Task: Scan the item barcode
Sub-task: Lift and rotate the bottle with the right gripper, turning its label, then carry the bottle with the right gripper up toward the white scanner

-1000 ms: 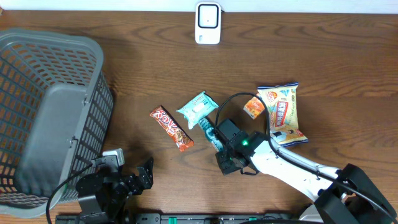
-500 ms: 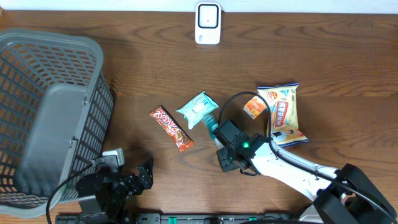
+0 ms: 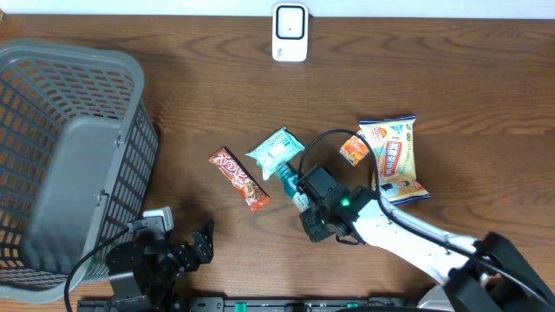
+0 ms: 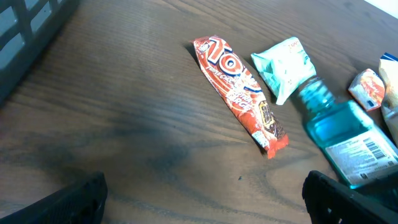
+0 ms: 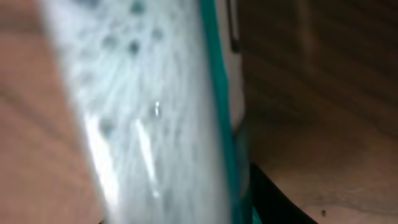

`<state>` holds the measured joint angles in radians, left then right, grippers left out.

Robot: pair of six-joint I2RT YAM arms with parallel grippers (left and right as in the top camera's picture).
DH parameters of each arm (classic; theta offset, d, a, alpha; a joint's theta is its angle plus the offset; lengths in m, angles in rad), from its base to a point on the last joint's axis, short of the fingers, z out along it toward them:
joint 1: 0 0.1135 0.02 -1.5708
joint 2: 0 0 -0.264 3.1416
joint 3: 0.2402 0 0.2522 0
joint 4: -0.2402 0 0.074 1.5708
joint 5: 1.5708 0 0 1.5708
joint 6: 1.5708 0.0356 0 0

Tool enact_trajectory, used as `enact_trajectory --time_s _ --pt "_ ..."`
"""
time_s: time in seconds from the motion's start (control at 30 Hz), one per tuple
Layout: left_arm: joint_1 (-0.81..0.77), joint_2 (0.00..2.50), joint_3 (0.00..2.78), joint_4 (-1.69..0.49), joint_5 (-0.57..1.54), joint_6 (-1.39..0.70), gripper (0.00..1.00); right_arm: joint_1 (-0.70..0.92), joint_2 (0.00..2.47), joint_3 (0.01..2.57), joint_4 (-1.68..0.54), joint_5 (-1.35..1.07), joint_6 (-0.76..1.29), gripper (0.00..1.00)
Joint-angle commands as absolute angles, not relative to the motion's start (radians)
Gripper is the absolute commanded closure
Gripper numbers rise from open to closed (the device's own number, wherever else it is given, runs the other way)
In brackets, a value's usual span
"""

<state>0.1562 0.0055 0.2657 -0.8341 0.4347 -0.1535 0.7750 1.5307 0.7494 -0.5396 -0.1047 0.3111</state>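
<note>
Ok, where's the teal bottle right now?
In the overhead view, the teal bottle is mid-table, just below the pale green packet and right of the red candy bar, its lower end under the right gripper.

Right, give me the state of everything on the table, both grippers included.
gray basket, upright, empty.
barcode scanner, at the far edge, untouched.
candy bar, lying flat, free.
teal pouch, lying flat, free.
mouthwash bottle, on its side, barcode label showing, gripped.
orange packet, lying flat, free.
snack bag, lying flat, free.
left gripper, open, empty.
right gripper, closed on the mouthwash bottle.
</note>
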Motion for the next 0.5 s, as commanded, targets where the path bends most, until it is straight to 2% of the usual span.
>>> enact_trajectory --time_s 0.0,0.2,0.37,0.47 --pt "0.158 0.004 0.264 -0.837 0.429 -0.155 0.02 0.776 1.42 0.761 -0.533 -0.235 0.102 0.99" --pt "0.158 0.004 0.264 -0.837 0.429 -0.155 0.02 0.776 1.306 0.761 -0.515 -0.478 -0.068 0.99" --pt "0.158 0.004 0.264 -0.837 0.429 -0.155 0.02 0.776 1.302 0.761 -0.488 -0.514 -0.068 0.99" --pt "0.158 0.004 0.264 -0.837 0.429 -0.155 0.02 0.763 1.299 0.761 -0.405 -0.694 -0.069 0.99"
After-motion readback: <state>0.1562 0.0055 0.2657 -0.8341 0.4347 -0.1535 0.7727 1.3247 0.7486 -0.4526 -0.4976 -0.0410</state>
